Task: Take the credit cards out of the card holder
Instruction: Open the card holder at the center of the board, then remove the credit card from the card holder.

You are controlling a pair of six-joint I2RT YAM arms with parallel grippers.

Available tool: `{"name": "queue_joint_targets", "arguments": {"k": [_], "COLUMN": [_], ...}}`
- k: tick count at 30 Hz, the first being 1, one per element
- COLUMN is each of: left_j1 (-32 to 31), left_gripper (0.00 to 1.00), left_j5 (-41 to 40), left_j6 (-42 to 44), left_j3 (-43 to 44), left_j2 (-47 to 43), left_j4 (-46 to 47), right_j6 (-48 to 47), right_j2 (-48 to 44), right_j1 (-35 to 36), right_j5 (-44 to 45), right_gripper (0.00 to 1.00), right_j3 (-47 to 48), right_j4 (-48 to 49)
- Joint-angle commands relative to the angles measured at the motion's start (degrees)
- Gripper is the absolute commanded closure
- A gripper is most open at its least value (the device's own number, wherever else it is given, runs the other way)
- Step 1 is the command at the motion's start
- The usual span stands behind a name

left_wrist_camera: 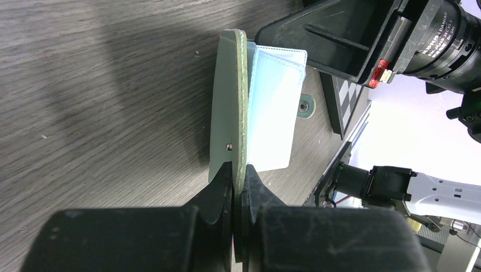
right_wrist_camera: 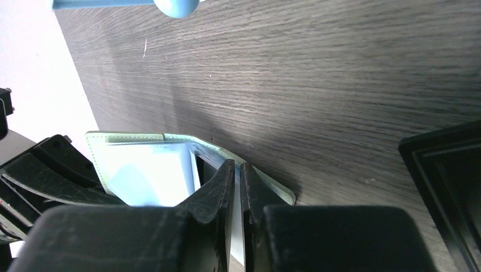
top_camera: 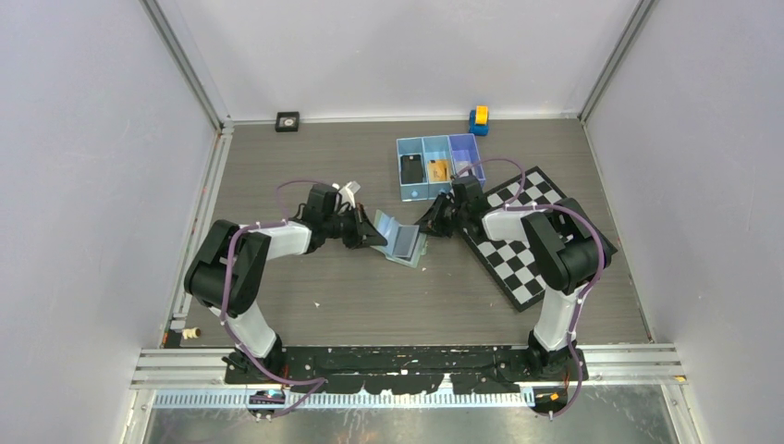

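Left jaws pinch flat sage-green card holder (left_wrist_camera: 227, 102); smooth pale-blue inner face.

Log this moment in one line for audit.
left fingers: shut on card holder | right fingers: shut at it, grasp unclear | tray: black card, gold card

You see the card holder (top_camera: 403, 240) open in the middle of the bench (top_camera: 305, 296). The left claw (top_camera: 373, 238) meets it at 9 o'clock, the right claw (top_camera: 428, 228) at 2 o'clock. At 12 o'clock, a blue tray (top_camera: 465, 151) holds a black card (top_camera: 411, 169) and a gold-orange card (top_camera: 438, 170).
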Motion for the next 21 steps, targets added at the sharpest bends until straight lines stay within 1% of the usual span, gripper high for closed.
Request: {"name": "queue_joint_targets", "arguments": {"k": [1,5,13,16,21], "left_j1": [0.6,0.6,0.6,0.6,0.7], "left_gripper": [0.99,0.97,0.94,0.94,0.93], "left_j5": [-1.1,-1.1,-2.0,-2.2,-2.2], "left_j6": [-0.7,-0.5,1.4,1.9,2.5], "left_j3": [0.3,0.6,2.3,2.5,3.1], "left_j2": [-1.5,-1.0,0.8,1.0,1.6], "left_j4": [6.6,5.9,2.2,1.5,0.6], "right_j6": [0.9,-0.5,-6.7,-8.4,-9.8], "right_j2": [-0.4,-0.5,-2.2,-2.9,-5.1], "right_j1": [0.2,0.2,2.7,3.7,4.7], "right_j5": [-3.7,-3.5,2.9,5.5,6.4], "right_gripper": [0.88,0.9,0.9,0.81,0.74], "right_j3": [-0.6,-0.2,3.4,4.0,3.6], "right_j4": [1.2,0.0,-9.9,-12.4,-12.4]}}
